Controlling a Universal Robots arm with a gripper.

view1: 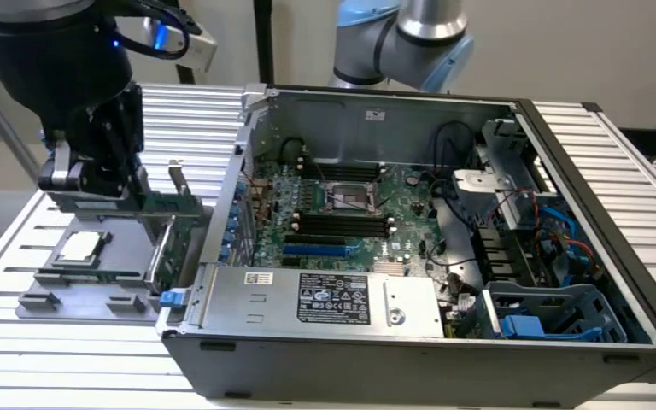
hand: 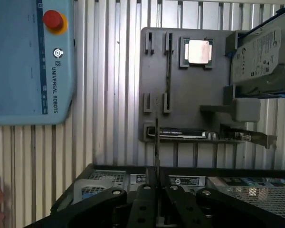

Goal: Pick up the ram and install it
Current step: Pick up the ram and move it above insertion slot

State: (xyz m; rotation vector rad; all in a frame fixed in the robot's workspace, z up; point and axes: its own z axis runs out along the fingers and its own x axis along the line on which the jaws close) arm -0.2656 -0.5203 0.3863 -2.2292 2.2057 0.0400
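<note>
Ram [hand: 156, 152] position: seen edge-on in the wrist view as a thin dark strip, clamped between the fingers of the gripper [hand: 157, 199], which press against its two flat faces. Gripping the faces leaves the long edge free, which appears to suit seating it in a slot.

In the exterior view the gripper [view1: 91, 192] hangs above the gray fixture tray [view1: 89, 299], beside the open computer case [view1: 419, 376]. The black memory slots [view1: 334, 224] on the motherboard inside the case look unoccupied, so installation is judged not yet done.

Fixture tray [hand: 190, 95] contents:
- A second thin stick [hand: 168, 66] stands on edge in bracket pairs, which keep it upright for a finger grasp.
- The square silver processor [hand: 199, 51] lies flat in a recess.
- The expansion card [hand: 194, 134] stands along the tray edge nearest the case.
- The hard drive [hand: 259, 54] leans at the tray's far corner; its label is unreadable.

Legible writing: "UNIVERSAL ROBOTS" on the light-blue pendant [hand: 28, 61] beside the tray, which also carries a red button [hand: 52, 20]. Labels on the case are not legible.
</note>
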